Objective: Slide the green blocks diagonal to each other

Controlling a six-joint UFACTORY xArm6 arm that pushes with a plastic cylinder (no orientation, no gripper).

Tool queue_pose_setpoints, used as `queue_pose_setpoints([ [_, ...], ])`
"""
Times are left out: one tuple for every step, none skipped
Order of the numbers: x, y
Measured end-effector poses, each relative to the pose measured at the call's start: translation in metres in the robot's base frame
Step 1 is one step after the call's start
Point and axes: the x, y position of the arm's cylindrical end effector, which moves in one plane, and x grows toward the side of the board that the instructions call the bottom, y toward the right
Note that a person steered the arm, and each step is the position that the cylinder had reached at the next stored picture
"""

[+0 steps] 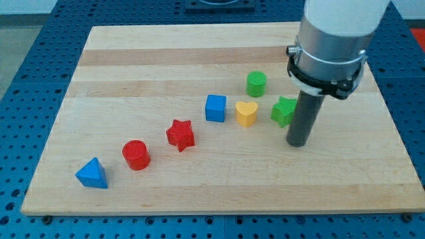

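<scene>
Greens: 2. Green cylinder point(256, 83) toward view's top; green star point(284, 111) below-right of it, near but apart.
My tip point(297, 143): just right of and below green star, looks touching its side.
Jaws: none, bare rod.
Others: yellow heart point(246, 113), blue cube point(215, 107), red star point(180, 135), red cylinder point(136, 155), blue triangle point(91, 174). One each.
Bench point(153, 60): wooden.
</scene>
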Motion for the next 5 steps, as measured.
queue_pose_setpoints([
  [-0.034, -0.003],
  [-0.066, -0.005],
  [-0.125, -0.005],
  [-0.122, -0.004],
  [-0.110, 0.007],
])
